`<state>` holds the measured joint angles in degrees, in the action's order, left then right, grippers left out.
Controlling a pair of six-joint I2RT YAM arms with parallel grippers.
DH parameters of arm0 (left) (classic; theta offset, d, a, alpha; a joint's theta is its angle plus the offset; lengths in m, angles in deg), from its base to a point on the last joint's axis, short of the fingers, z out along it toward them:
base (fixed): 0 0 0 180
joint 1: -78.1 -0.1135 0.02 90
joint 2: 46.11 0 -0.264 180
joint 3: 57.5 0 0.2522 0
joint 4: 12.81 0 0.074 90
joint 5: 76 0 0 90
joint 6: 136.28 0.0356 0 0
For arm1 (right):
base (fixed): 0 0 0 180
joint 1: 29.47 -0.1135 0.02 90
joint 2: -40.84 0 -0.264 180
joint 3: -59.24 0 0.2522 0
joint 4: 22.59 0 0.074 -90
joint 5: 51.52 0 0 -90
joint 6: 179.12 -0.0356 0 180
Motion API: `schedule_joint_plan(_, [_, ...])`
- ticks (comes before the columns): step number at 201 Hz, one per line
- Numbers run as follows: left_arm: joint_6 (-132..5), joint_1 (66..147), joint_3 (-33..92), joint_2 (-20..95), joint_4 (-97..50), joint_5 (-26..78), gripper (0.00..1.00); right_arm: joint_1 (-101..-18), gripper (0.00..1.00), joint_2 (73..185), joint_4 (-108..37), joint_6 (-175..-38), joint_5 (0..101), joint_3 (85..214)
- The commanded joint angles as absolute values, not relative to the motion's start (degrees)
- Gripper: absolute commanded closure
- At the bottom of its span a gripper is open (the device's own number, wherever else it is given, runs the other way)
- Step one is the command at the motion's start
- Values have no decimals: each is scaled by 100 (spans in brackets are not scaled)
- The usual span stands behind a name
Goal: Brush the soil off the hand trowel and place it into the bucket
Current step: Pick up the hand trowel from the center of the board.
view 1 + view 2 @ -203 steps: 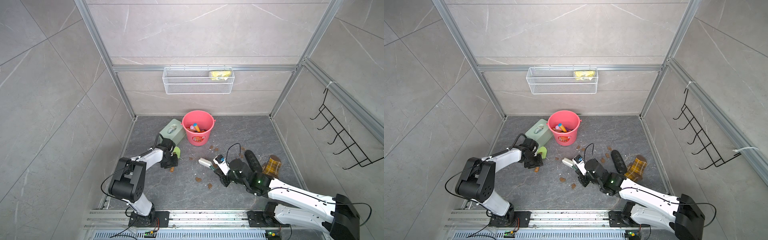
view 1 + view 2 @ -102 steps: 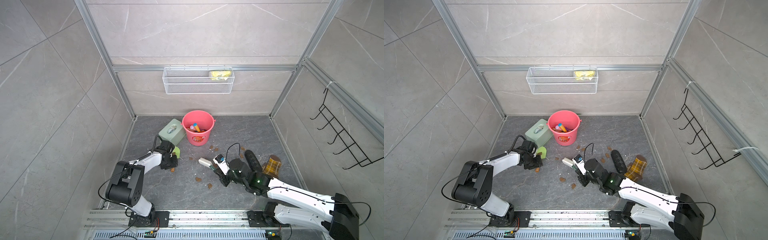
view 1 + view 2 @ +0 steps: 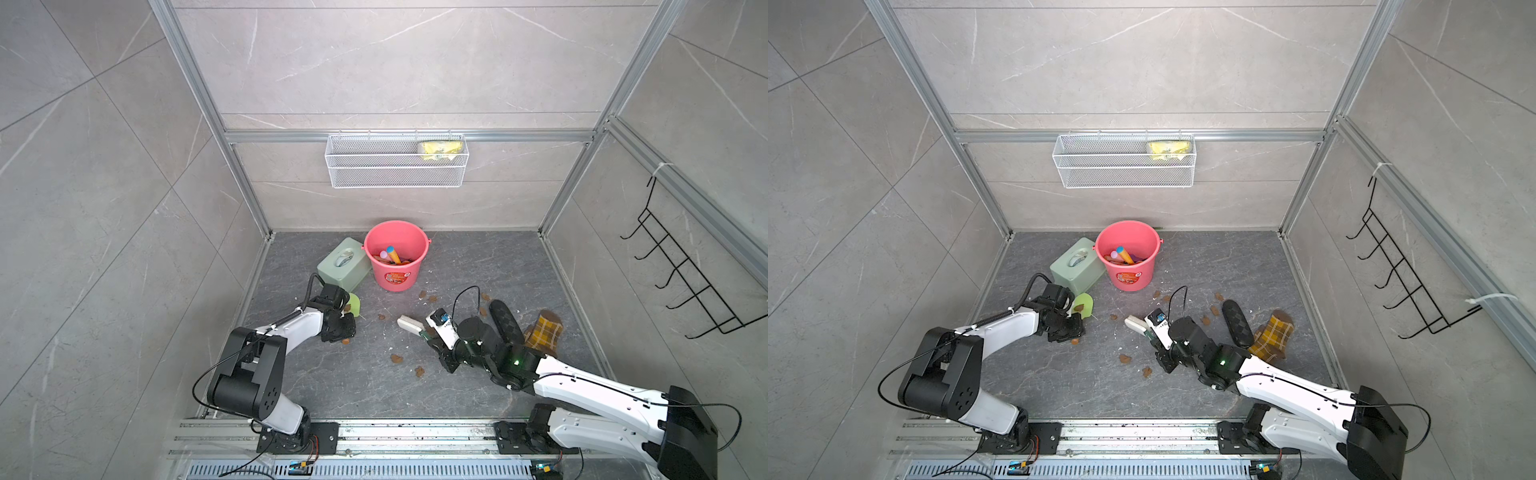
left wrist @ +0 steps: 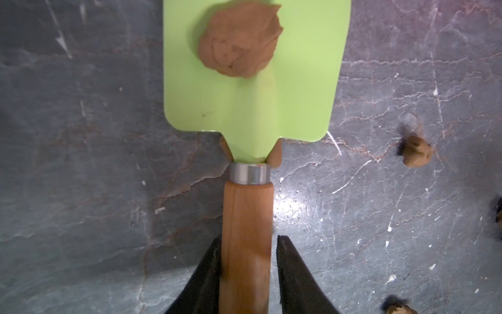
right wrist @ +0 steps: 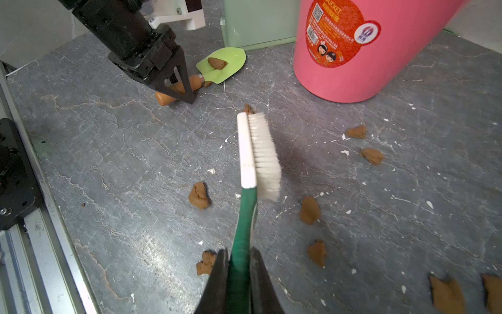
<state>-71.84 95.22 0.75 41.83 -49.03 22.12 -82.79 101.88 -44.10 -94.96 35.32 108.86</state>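
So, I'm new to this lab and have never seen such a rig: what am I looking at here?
Two robot arms, the left arm and the right arm, stand on a rail. The two wide pictures look down from above; the close-ups come from a camera on each wrist. The right tool is shut on a green-handled brush. The left tool straddles the wooden handle of a lime trowel lying on the floor; whether it grips yet is unclear. One soil lump sits on its blade; more lumps lie scattered. Behind stand a pink bucket and a green box.
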Motion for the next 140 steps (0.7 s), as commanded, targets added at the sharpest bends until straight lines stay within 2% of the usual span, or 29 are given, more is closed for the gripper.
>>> schedule_joint_plan(1, [-7278,9550,-43,4183,-5324,2230,64,-8251,100,10210,-4206,-9606,3558,10825])
schedule_joint_plan(50, [-7156,9550,88,4198,-5340,2132,72,-8238,100,10197,-4224,-9598,3532,10825])
schedule_joint_plan(81, [-7142,9550,91,3874,-5423,2291,87,-8229,100,10142,-4280,-9559,3466,10824])
schedule_joint_plan(100, [-7188,9580,129,3675,-5568,2637,100,-8203,100,10084,-4362,-9480,3400,10859])
schedule_joint_plan(140, [-7232,9904,517,3108,-6285,3795,100,-8159,100,9920,-4530,-9073,3255,10912])
